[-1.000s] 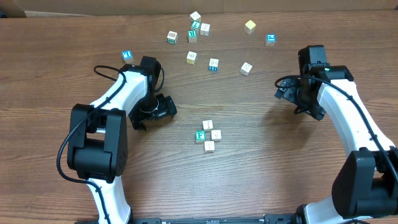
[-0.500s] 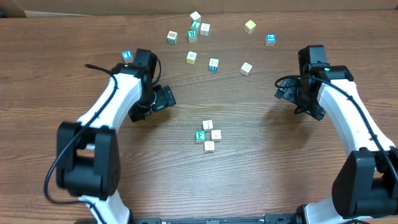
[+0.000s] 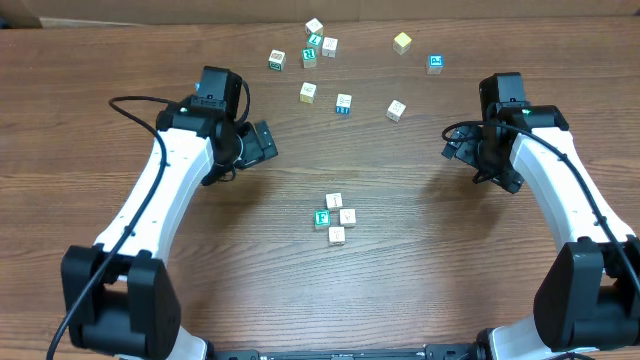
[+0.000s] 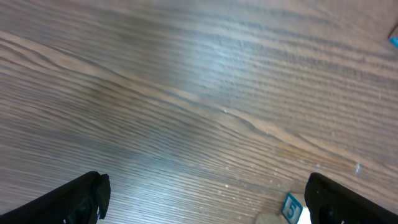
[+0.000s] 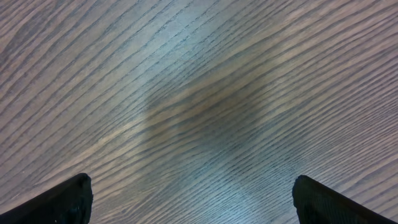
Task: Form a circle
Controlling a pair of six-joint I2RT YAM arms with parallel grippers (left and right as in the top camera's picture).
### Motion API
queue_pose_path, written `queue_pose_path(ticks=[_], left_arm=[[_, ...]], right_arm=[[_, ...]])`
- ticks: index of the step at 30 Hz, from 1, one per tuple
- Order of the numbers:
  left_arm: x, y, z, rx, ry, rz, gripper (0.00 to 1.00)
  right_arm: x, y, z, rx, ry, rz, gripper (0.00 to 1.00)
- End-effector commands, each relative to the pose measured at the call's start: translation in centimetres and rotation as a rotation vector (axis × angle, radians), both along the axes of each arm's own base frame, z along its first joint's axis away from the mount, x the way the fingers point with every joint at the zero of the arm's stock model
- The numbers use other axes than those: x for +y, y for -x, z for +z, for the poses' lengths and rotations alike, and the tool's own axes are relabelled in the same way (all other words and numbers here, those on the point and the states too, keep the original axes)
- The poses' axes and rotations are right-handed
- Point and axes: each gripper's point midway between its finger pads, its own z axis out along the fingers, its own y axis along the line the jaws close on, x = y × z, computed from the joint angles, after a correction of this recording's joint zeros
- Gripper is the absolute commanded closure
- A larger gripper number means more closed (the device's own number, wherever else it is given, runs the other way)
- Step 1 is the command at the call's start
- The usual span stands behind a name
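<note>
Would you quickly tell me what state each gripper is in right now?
Left gripper: open, holding nothing.
Right gripper: open, holding nothing.

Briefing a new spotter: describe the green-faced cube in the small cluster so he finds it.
On the table, midway between the left arm and right arm, below the scattered cubes, sits a cluster of four. The green-faced cube is on its left-arm side; the other three show cream tops.

the circle [image 3: 345,216] has four cubes: three cream, one green-faced cube [image 3: 323,217]. ten loose cubes [image 3: 308,92] show overhead. two arms [image 3: 165,190].
</note>
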Motion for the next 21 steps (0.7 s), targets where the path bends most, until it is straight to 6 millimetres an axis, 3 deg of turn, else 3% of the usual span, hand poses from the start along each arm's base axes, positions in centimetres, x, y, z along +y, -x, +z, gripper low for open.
queue_pose_path(ticks=[1,7,12,15,21], left_arm=[[1.5,-0.1,2.5,-0.082,-0.070,0.004,0.00],[1.7,0.5,4.5,-0.125,-0.071,-0.015,0.00],[2.2,2.6,5.3,-0.092,-0.108,-0.075,0.00],[2.7,3.9,5.1,-0.045,-0.132,-0.082,0.00],[2.7,4.0,4.2,-0.039,-0.134,-0.083,0.00]], right_arm=[[-0.3,-0.4,1.0,-0.033,0.010,-0.007,0.00],[-0.3,-0.4,1.0,-0.033,0.010,-0.007,0.00],[-0.3,-0.4,1.0,-0.033,0.010,-0.007,0.00],[-0.3,-0.4,1.0,-0.033,0.010,-0.007,0.00],[-0.3,-0.4,1.0,-0.033,0.010,-0.007,0.00]])
